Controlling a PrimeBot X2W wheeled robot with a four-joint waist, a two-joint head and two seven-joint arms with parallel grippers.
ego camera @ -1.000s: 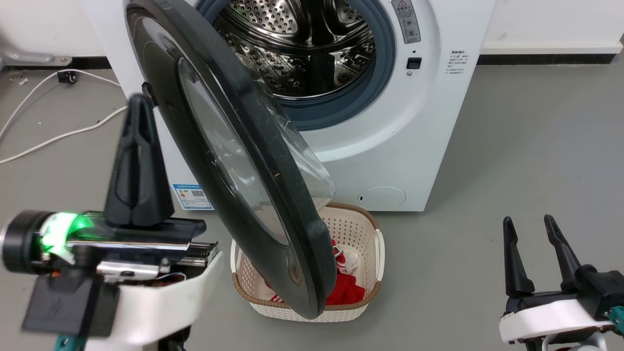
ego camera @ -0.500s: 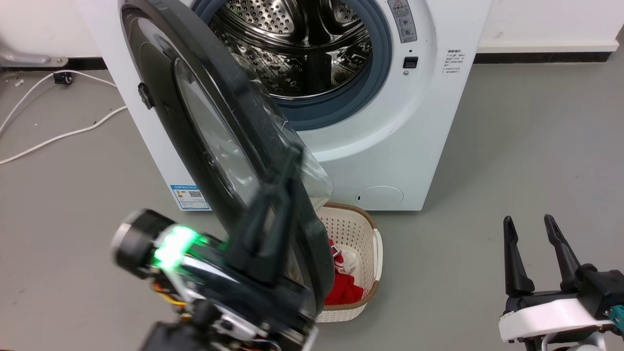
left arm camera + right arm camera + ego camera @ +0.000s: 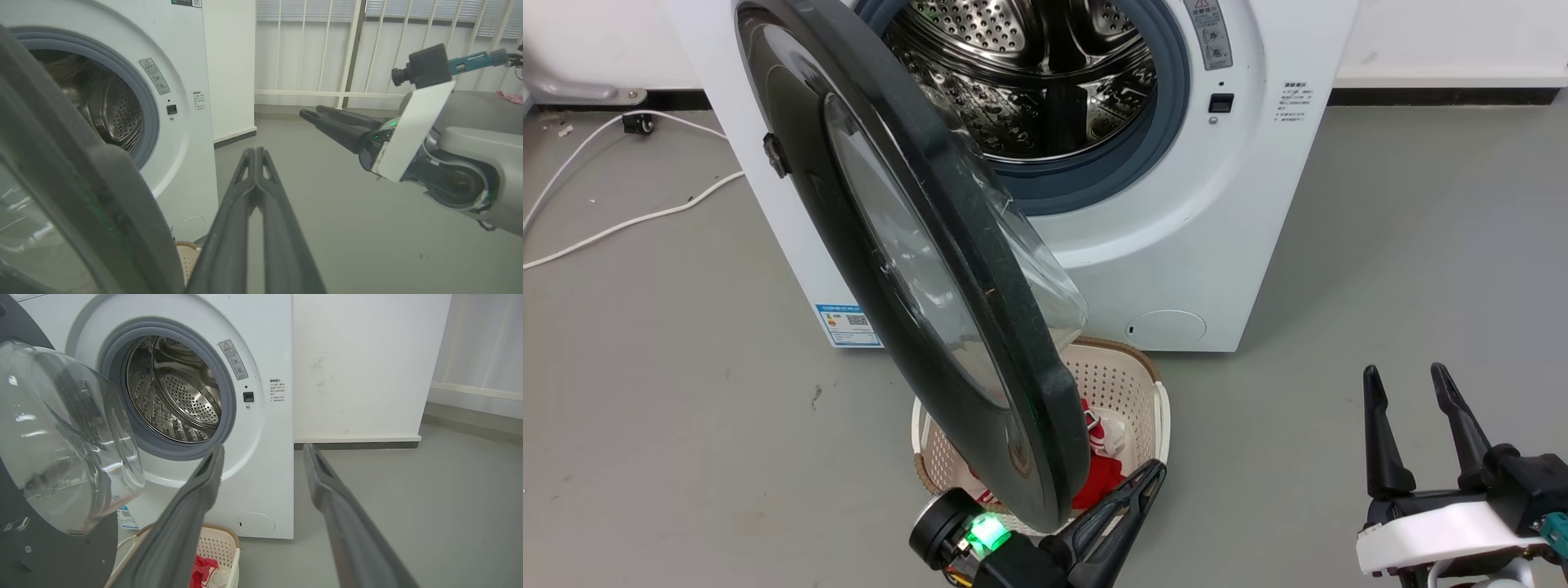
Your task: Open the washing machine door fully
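Washing machine (image 3: 1176, 245): white front-loader standing on the grey floor (image 3: 1380, 245). The steel drum (image 3: 1029, 73) and the blue-grey gasket (image 3: 1152, 147) are exposed.

Washing machine door (image 3: 915, 269): open, hinged on the left of the machine's front and swung well out from it. In the head view it stands nearly edge-on. The clear glass bowl bulges toward the machine's opening. The door's lower rim hangs over a cream perforated laundry basket (image 3: 1152, 392), which sits on the floor just in front of the machine, below the opening. A red garment (image 3: 1107, 482) lies in the basket.

Left tool (image 3: 1152, 475): fingers pressed together, nothing between them. It sits low in front of the machine, at the basket's near edge, just beside the door's lower rim. Contact with the rim cannot be confirmed. In the left wrist view the joined fingers point past the door's edge toward the machine's right side.

Right tool (image 3: 1405, 374): fingers apart, holding nothing, over bare floor well to the right of the machine's front and clear of the door.

A blue label (image 3: 848, 324) and a round flap (image 3: 1168, 328) sit low on the machine's front. A white cable (image 3: 629, 224) lies on the floor to the left of the machine.
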